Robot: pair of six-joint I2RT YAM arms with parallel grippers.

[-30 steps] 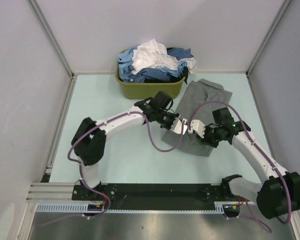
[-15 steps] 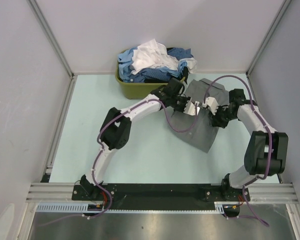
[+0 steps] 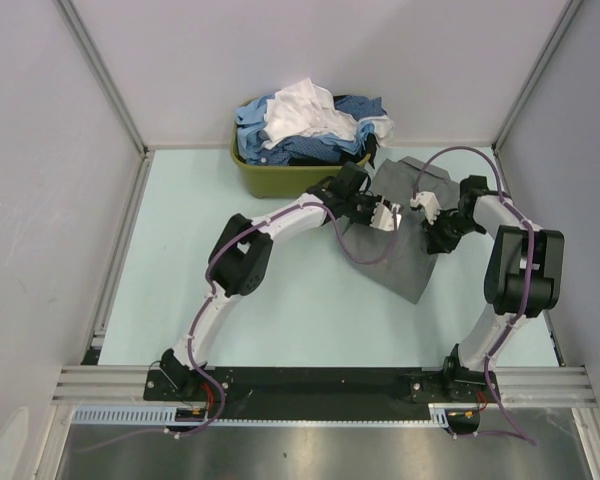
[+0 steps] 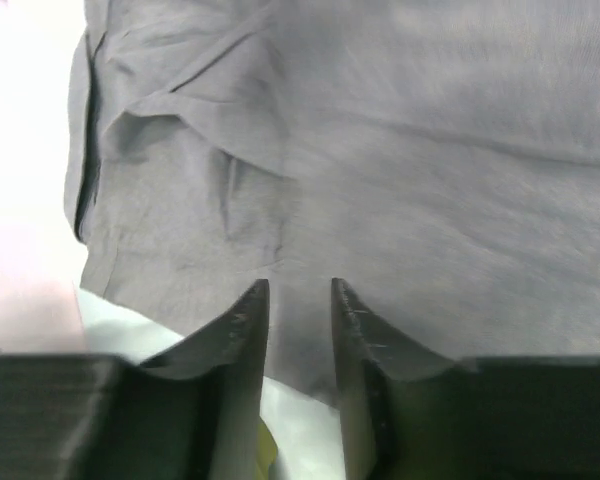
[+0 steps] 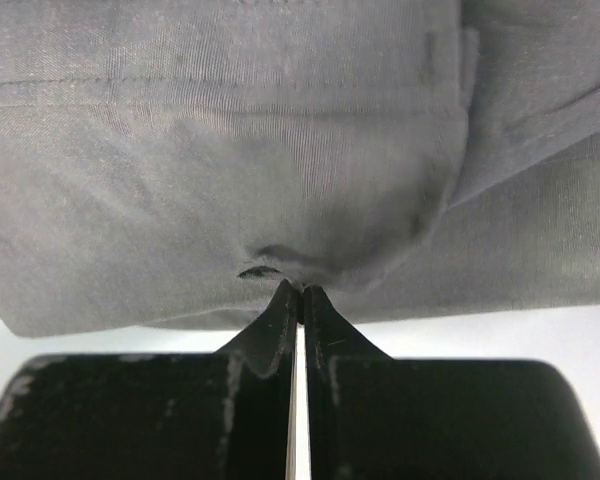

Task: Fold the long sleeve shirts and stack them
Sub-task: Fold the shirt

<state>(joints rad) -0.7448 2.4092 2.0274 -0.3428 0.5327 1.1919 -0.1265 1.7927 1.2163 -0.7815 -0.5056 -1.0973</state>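
Grey long sleeve shirt (image 3: 408,255): laid flat and partly folded on the far-right part of the desk (image 3: 310,315), its far-left edge just beside the right end of the olive-green basket (image 3: 298,180). A narrower section is seen toward the far edge of the desk and a wider panel toward the near edge. Creases are noted in the left wrist view. Further shirts (image 3: 310,125), blue, dark blue and white, are heaped in the basket, which is placed at the middle of the far edge. Left gripper (image 4: 298,290): held over the left portion of the grey shirt, jaws narrowly parted, nothing seen between them. Cloth and a strip of desk are visible through the gap. Right gripper (image 5: 301,290): set at the shirt's right portion, jaws pressed almost together, a small pucker of grey cloth pinched at the tips.
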